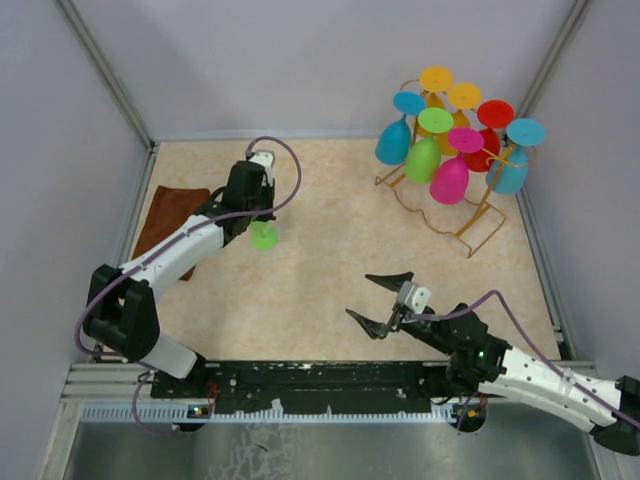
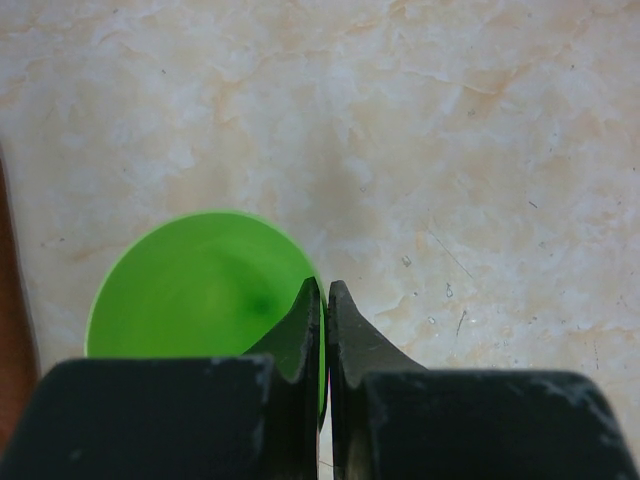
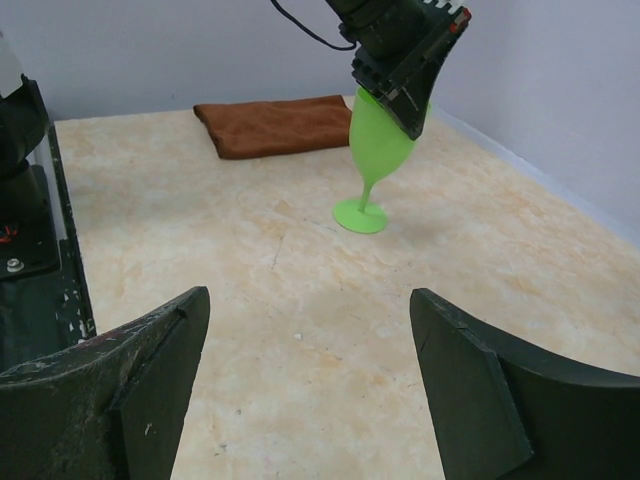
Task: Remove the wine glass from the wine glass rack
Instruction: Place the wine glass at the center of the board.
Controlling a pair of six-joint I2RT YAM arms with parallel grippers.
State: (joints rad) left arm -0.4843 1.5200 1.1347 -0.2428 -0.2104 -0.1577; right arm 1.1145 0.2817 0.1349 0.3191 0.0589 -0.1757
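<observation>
A light green wine glass (image 1: 264, 236) (image 3: 378, 140) stands upright left of the table's middle, its foot seeming to rest on the surface. My left gripper (image 1: 261, 216) (image 2: 325, 287) is shut on its rim from above; the left wrist view looks down into the green bowl (image 2: 200, 290). The golden wire wine glass rack (image 1: 480, 215) stands at the far right, with several coloured glasses (image 1: 450, 180) hanging upside down on it. My right gripper (image 1: 378, 300) (image 3: 310, 295) hovers open and empty over the near middle of the table, far from both glass and rack.
A brown cloth (image 1: 170, 215) (image 3: 275, 125) lies at the left edge of the table. Grey walls (image 1: 320, 60) close in the back and sides. The rack sits close to the right wall.
</observation>
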